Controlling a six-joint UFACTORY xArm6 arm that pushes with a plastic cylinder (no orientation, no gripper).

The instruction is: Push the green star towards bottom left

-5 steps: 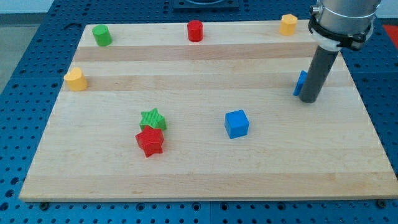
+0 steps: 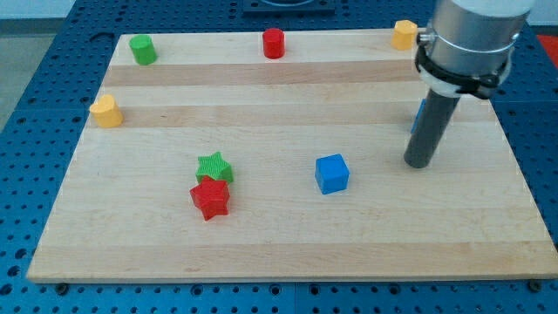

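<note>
The green star point(image 2: 214, 167) lies on the wooden board point(image 2: 279, 235), left of centre, touching the red star point(image 2: 210, 199) just below it. My tip point(image 2: 418, 163) is far to the right of the green star, at about the same height in the view. The blue cube point(image 2: 332, 173) lies between the tip and the green star. A second blue block point(image 2: 418, 114) is mostly hidden behind the rod.
A green cylinder point(image 2: 143, 50) stands at the top left, a red cylinder point(image 2: 274, 43) at the top centre, a yellow block point(image 2: 404, 34) at the top right and a yellow block point(image 2: 105, 112) at the left edge.
My tip has moved towards the camera and a little left, away from the hidden blue block and towards the blue cube. No block has moved.
</note>
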